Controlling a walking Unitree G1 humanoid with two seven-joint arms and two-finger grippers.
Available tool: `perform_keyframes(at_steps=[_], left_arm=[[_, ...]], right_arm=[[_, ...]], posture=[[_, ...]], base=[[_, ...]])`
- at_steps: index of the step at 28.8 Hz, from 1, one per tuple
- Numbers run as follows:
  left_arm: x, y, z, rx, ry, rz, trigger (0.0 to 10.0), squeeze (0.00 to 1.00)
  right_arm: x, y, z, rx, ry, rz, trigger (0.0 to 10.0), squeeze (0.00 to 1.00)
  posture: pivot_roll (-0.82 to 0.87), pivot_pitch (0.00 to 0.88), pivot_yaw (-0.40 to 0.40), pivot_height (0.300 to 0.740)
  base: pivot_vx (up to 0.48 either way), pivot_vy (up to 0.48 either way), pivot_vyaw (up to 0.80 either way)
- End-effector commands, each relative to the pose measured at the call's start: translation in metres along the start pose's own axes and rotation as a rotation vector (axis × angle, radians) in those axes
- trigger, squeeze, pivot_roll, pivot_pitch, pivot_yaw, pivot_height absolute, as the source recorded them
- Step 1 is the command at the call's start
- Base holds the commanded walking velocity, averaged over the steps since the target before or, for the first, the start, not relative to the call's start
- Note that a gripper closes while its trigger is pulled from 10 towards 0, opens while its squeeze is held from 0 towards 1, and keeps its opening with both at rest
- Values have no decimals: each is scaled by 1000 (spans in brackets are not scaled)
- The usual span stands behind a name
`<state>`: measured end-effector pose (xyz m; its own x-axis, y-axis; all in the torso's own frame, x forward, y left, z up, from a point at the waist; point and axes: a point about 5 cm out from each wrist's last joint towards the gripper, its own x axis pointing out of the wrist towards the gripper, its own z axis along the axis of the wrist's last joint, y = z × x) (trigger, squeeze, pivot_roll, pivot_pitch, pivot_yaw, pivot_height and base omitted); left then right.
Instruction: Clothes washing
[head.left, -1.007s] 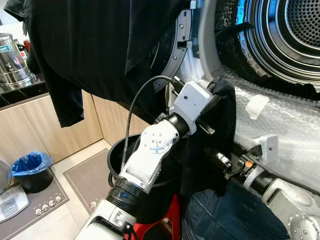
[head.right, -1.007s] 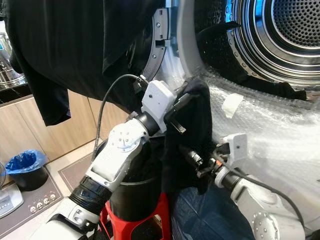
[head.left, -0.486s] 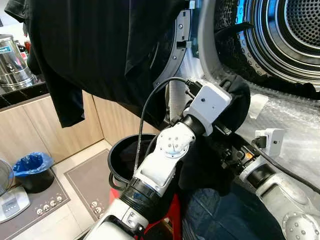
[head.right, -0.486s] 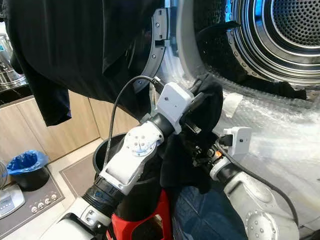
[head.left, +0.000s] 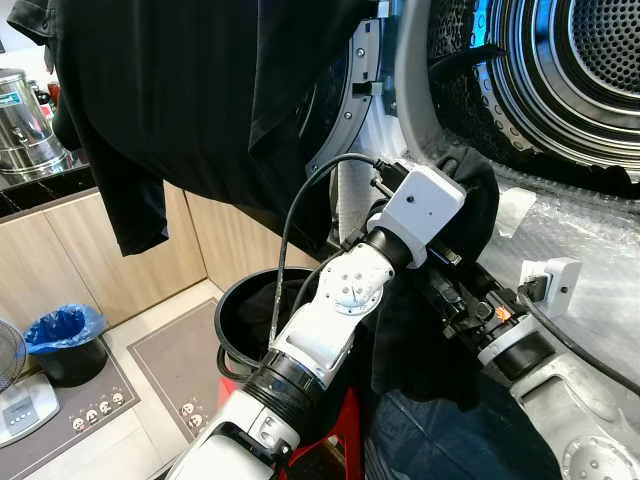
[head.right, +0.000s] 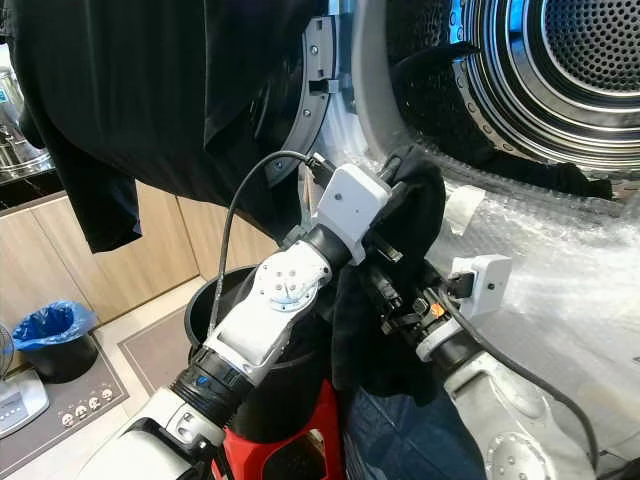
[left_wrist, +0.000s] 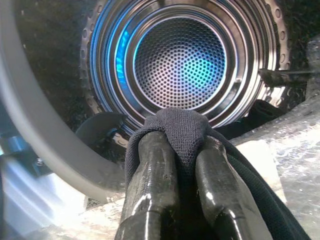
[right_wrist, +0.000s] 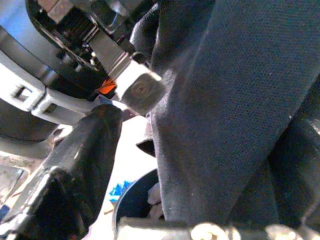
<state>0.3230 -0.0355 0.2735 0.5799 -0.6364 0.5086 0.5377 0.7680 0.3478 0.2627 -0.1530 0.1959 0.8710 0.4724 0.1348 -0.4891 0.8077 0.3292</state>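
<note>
The left tool (left_wrist: 177, 150) pinches a fold of the dark garment (head.left: 440, 300), and that cloth hides its fingertips in both eye views. The right tool (head.left: 450, 300) is buried in the same cloth, so how its fingers stand cannot be told, and in the right wrist view the nearest finger is blurred. The washing machine drum (head.left: 590, 70) is cut off by the picture's top and right edges, and the black bucket (head.left: 245, 325) is half hidden behind the left arm.

Even indoor light keeps both head views sharp, and blue light glows on the steel drum (left_wrist: 186, 65). The black garment (head.left: 200, 90) loses detail in shadow. The right wrist view is backlit, its nearest finger (right_wrist: 75, 170) softly blurred
</note>
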Motion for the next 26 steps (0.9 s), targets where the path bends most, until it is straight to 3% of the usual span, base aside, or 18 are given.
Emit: perform_keyframes(at_steps=[1,8,12,24,26], left_arm=[[13,-11,18,-11,-66,-13,10000,0],[18,-15,19,-40,-68,-10,10000,0],[21,-21,23,-77,-75,-25,10000,0],[22,-21,23,-79,-76,-25,10000,0],[28,-27,39,-184,-128,-66,10000,0]], right_arm=[[5,8,2,-28,-15,19,10000,0],[14,13,-4,-51,-34,-37,10000,0],[20,9,-4,-82,-65,-129,10000,0],[22,10,-5,-91,-78,-146,10000,0],[27,-1,-15,-91,-51,-226,10000,0]], posture=[[-167,0,27,740],[-161,0,29,740],[-159,0,30,740],[-160,0,31,740],[-150,0,32,740]], base=[[0,0,0],[0,0,0],[0,0,0],[0,0,0],[0,0,0]])
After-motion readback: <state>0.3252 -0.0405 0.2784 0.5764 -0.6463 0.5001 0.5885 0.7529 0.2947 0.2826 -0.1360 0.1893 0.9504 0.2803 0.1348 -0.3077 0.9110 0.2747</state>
